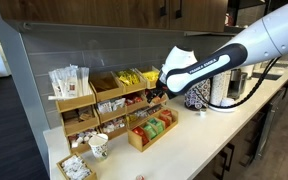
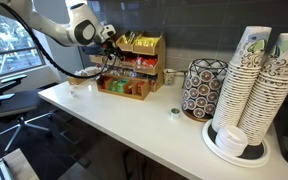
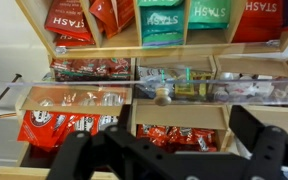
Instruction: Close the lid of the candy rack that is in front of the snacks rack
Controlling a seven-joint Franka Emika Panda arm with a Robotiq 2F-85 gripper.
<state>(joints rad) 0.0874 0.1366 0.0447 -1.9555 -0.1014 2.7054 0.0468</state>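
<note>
Jaws wide apart near candy rack; clear lid discernible only in wrist view

Daylight reaches me from the window left of the snacks rack. Both exterior views look soft and grainy. In my wrist view, the gripper below that rack sits dark and blurred.
</note>
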